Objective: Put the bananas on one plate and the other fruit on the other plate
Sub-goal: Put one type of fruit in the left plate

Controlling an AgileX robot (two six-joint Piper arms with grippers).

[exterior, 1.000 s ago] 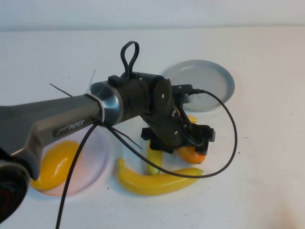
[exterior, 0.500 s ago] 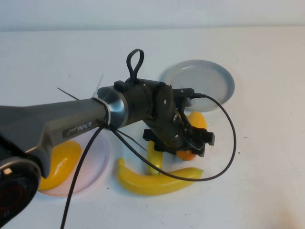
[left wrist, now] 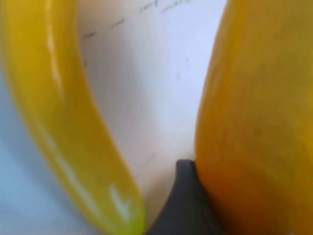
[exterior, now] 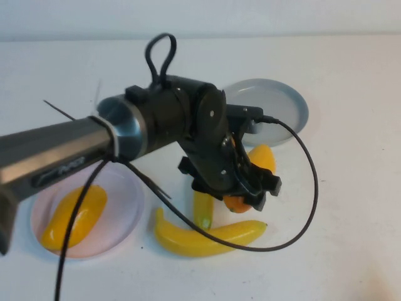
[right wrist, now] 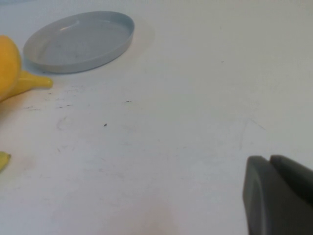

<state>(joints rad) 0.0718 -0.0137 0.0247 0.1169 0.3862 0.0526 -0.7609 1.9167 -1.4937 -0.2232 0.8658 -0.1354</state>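
White tabletop carries two plates, two bananas and two mangoes. Plate count: one grey-blue plate at the far side, holding nothing, and one pale pink plate at the near left. Mango count: one plain yellow mango lying inside the pink plate, and one orange-blushed mango near the table centre, between the two plates. Banana count: one long banana lying crosswise on the table at the near side, and a second banana pointing away from the camera, its near end touching the long one; most of it is hidden under the left arm. The left gripper sits directly over the blushed mango with its fingers closed around the fruit; the left wrist view shows a dark finger pressed against the orange skin, with a banana just beside it. Compared with the frame one second earlier, the blushed mango shows more of its yellow end beyond the gripper, and the left arm has swung so that the pink plate and its mango are more exposed. The right gripper is over bare table well to the right of the grey-blue plate; it is fully closed and empty.
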